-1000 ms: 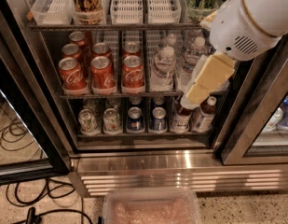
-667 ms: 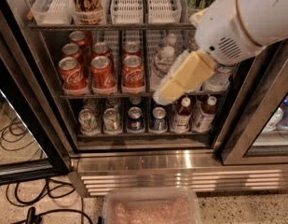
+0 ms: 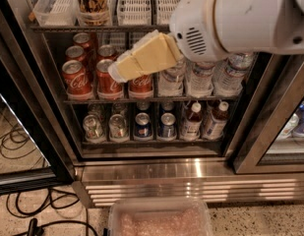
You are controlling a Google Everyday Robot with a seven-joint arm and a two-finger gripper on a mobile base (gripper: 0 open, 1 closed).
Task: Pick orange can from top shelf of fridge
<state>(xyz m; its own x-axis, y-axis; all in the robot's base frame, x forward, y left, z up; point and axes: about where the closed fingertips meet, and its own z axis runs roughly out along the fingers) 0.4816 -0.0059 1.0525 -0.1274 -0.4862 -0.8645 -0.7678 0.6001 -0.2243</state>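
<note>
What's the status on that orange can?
Gripper holding nothing, in front of the red cans, below the top shelf. Orange can upright on that shelf, untouched. Shelf's front edge seen between them.

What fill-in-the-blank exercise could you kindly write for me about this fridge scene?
The orange can stands on the top shelf, ___ the red cola cans.
The claw hovers in front of those cans, ___ the orange can.
The water bottles share the ___ shelf with the cola cans.
Missing words: above; below; middle.
</note>
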